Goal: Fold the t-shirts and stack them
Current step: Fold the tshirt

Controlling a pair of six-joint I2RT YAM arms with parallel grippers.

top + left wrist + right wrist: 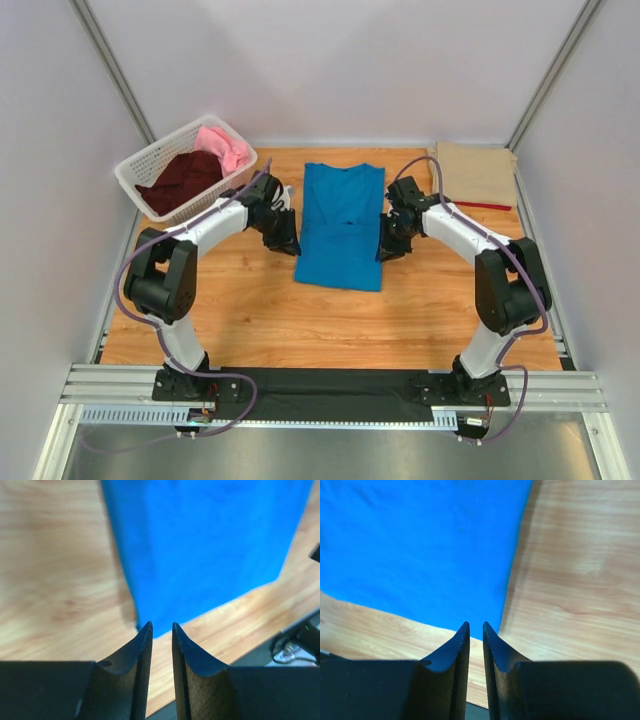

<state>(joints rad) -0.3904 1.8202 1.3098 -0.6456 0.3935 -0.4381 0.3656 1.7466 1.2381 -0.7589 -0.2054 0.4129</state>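
A bright blue t-shirt [342,225] lies flat in the middle of the table as a long narrow rectangle, collar toward the back. My left gripper [288,243] hangs low beside its near left corner. In the left wrist view the blue t-shirt [200,545] lies just beyond the left gripper [161,625], whose jaws stand slightly open with only bare wood between them. Beside the near right corner is my right gripper [385,250]. Its own view shows the right gripper [476,624] narrowly open and empty, tips at the blue t-shirt's [420,545] corner.
A white lattice basket [150,155] at the back left holds a dark maroon t-shirt [185,180] and a pink one [225,148]. A folded tan t-shirt [475,172] lies at the back right on a red one [480,206], of which only an edge shows.
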